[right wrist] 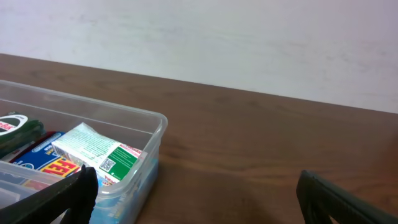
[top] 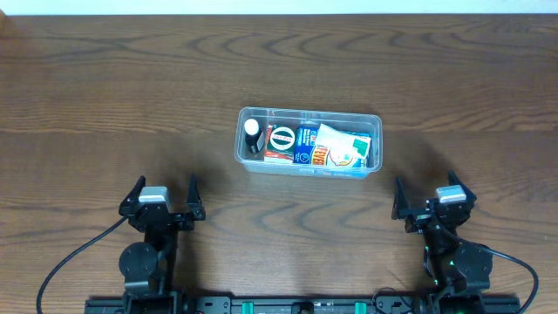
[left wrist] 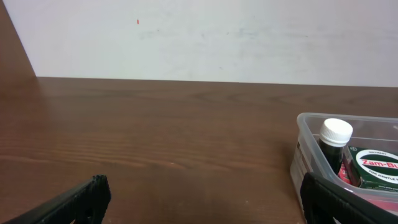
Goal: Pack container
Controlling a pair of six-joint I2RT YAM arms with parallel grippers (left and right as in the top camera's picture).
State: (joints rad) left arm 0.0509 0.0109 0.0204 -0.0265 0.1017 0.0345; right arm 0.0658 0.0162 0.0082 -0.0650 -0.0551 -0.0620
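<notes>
The clear container point(top: 376, 122) sits at the table's middle. Inside it are a dark bottle with a white cap point(top: 252, 129), a green and red box point(top: 281, 142), a blue box point(top: 304, 144) and a white and green box point(top: 343, 146). The container also shows in the left wrist view point(left wrist: 303, 134) with the bottle point(left wrist: 336, 134), and in the right wrist view point(right wrist: 157, 127). My left gripper point(top: 163, 197) is open and empty, near the front edge left of the container. My right gripper point(top: 430, 199) is open and empty, front right of it.
The wooden table point(top: 105, 105) spreads around the container. A white wall point(left wrist: 199, 37) stands behind the table's far edge. Black cables point(top: 65, 266) run from the arm bases at the front.
</notes>
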